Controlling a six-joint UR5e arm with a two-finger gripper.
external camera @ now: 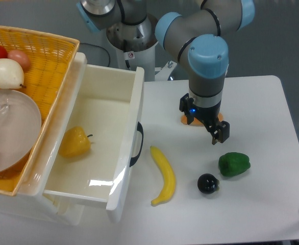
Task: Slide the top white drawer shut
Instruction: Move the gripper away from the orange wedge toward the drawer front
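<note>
1. Camera view looked down on the grey-and-blue arm, bent over the white table [262, 97], wrist pointing down with a small blue light glowing on it.
2. Its black two-finger gripper [204, 124] hung spread apart, holding nothing, high above the table, in front of a small orange object [186, 121].
3. Glossy white plastic top drawer [101, 138] with a black arched handle [137, 144] sat pulled wide open at left, well apart from the gripper, a yellow bell pepper [75, 142] inside.
4. On the table: yellow banana [164, 175], green pepper [234, 164], small black round fruit [208, 184].
5. Yellow wicker basket [47, 56] sat above the drawer.
6. No readable writing; a sticker on the arm's base was too small.
</note>
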